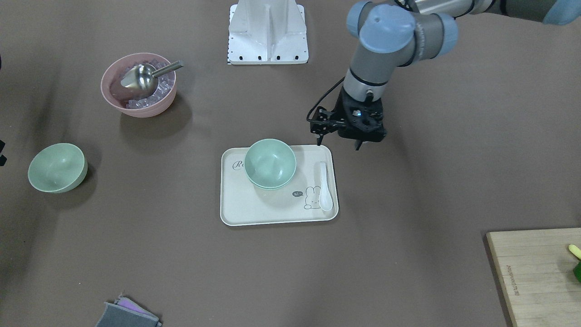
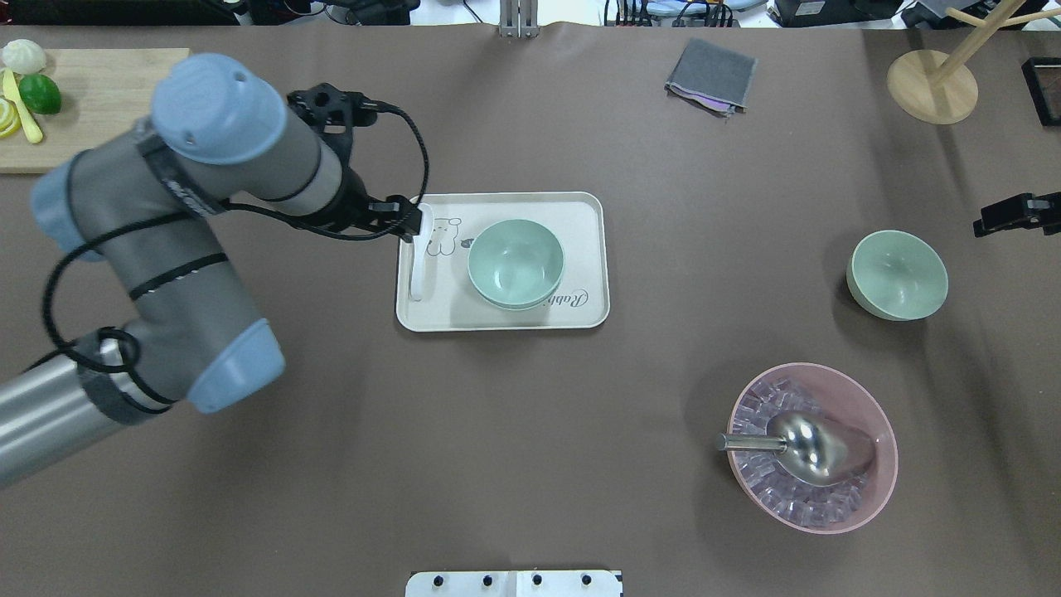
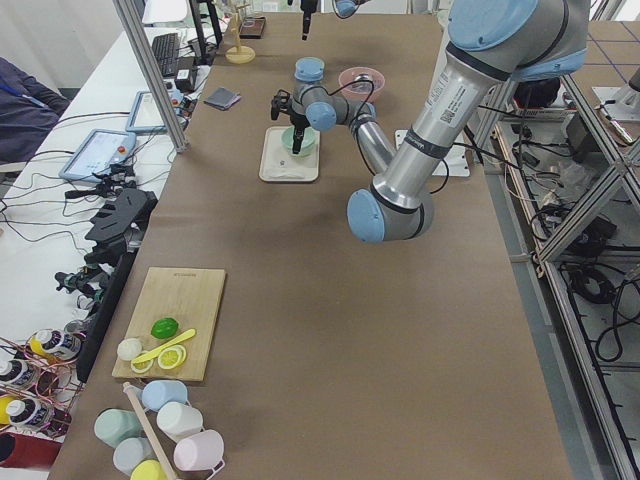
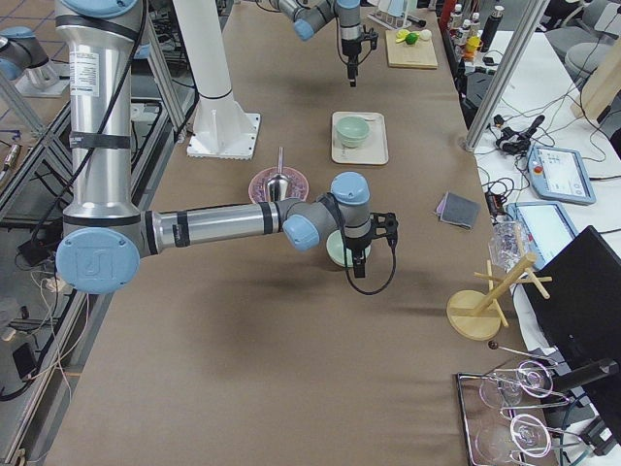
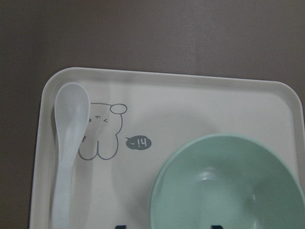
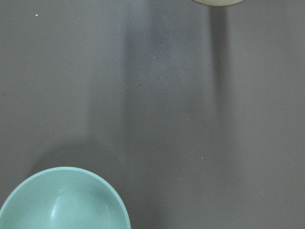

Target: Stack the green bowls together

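Two green bowls [image 1: 270,163] sit nested one inside the other on a cream tray [image 1: 263,206], beside a white spoon [image 1: 324,186]. The stack [image 2: 515,264] also fills the lower right of the left wrist view [image 5: 228,186]. A third green bowl [image 2: 897,274] stands alone on the table far to the right. My left gripper [image 1: 339,146] hovers open and empty just past the tray's spoon-side edge, apart from the stack. Only a part of my right gripper [image 2: 1015,214] shows, just beyond the lone bowl [image 6: 64,200]; whether its fingers are open or shut is unclear.
A pink bowl [image 2: 812,448] holds ice cubes and a metal scoop [image 2: 808,448]. A cutting board [image 2: 83,108] with lime pieces lies at the far left, a grey cloth [image 2: 711,75] and a wooden stand [image 2: 932,83] at the far edge. The robot base plate [image 1: 268,34] is on the near side.
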`<state>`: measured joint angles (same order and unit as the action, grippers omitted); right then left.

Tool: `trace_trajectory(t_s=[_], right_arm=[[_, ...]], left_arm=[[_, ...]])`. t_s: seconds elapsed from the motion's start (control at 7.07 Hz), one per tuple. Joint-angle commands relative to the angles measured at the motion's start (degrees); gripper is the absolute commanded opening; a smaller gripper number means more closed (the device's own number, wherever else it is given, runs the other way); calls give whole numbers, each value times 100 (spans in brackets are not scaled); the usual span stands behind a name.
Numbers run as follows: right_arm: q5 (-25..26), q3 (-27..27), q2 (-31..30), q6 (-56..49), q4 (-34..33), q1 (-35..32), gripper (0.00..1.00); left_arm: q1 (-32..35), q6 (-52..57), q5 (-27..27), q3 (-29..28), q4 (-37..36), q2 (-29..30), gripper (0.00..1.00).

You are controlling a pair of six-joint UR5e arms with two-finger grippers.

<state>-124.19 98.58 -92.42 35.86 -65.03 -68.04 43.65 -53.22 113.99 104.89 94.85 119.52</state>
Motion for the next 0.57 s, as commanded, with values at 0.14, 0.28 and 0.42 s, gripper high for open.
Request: trace_trajectory(t_s=[0.14,0.28,0.42], right_arm=[[131,-14,-30,369,43,474,94],[184,-75,-179,456,496,623,89],[202,-163,-258,805,900,755,84]], left_arm=[[1144,1828,642,629,-89,-1253,99],[1268,1920,633,595,-81,-1334,99],[1295,1929,616,594,-80,-1369,99]])
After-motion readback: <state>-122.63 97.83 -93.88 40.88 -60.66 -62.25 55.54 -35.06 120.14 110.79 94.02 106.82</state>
